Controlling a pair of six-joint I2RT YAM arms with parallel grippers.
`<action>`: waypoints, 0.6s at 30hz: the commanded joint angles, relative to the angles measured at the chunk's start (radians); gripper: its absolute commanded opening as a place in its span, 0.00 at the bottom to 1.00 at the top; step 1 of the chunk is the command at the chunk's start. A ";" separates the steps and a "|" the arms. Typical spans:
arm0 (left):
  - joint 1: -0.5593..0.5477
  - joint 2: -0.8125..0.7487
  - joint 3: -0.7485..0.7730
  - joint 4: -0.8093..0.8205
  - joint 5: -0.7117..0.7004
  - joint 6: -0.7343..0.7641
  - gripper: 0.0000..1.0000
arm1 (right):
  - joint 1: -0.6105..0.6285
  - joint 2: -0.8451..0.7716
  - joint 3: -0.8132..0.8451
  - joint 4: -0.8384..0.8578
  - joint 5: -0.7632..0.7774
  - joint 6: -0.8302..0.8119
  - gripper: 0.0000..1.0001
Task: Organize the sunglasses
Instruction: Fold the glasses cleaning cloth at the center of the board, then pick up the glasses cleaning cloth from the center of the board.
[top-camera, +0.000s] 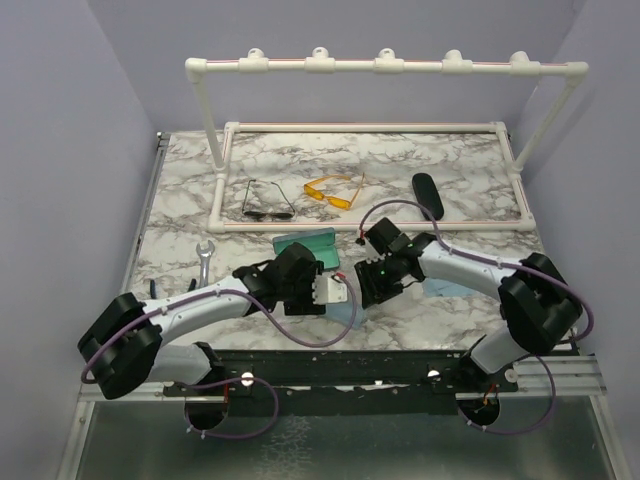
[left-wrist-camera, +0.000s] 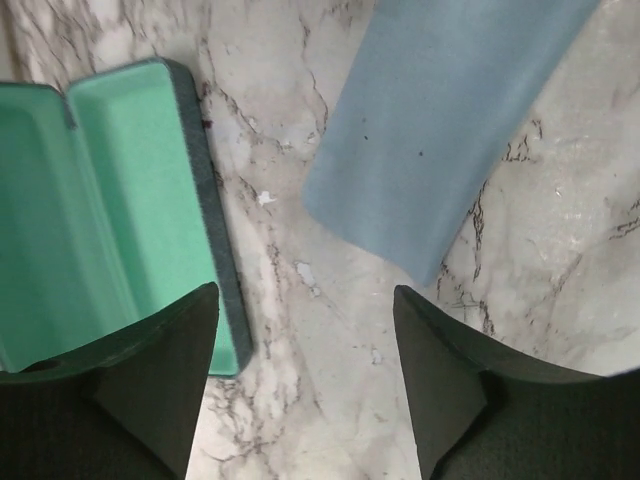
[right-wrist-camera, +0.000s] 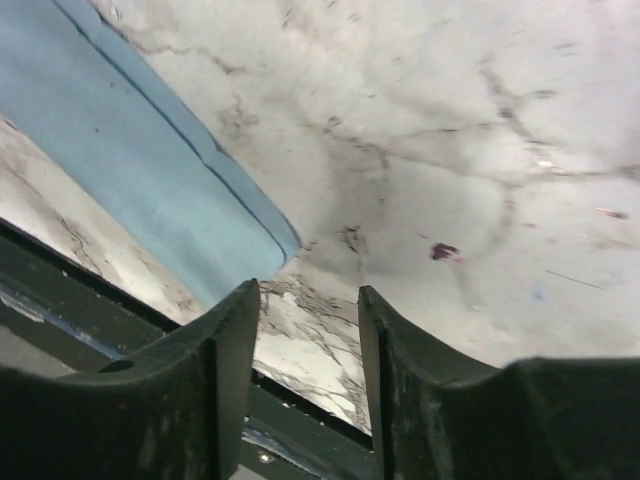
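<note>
Left end effector (left-wrist-camera: 303, 300) stood open and empty over the marble desk (left-wrist-camera: 300, 400), between an open rectangular case with mint-green lining (left-wrist-camera: 110, 200) and a flat grey-blue pouch (left-wrist-camera: 440, 120). Right end effector (right-wrist-camera: 307, 295) was likewise parted, gripping nothing. Both sunglasses lay well apart from the arms, inside the white pipe frame (top-camera: 385, 65): the thin dark wire-framed pair (top-camera: 268, 203) and the translucent yellow-orange plastic pair (top-camera: 332, 192). Judged step: approach, with neither pair collected. The next move calls for a low pinch on the grey-blue pouch.
</note>
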 joint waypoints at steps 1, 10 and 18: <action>0.035 -0.083 -0.025 -0.054 0.195 0.198 0.72 | -0.015 -0.079 0.025 -0.014 0.094 0.023 0.50; 0.037 -0.115 -0.122 -0.031 0.354 0.408 0.52 | 0.201 -0.411 -0.305 0.478 0.001 -0.108 0.48; 0.036 -0.083 -0.186 0.096 0.337 0.381 0.41 | 0.312 -0.347 -0.366 0.538 0.167 -0.006 0.45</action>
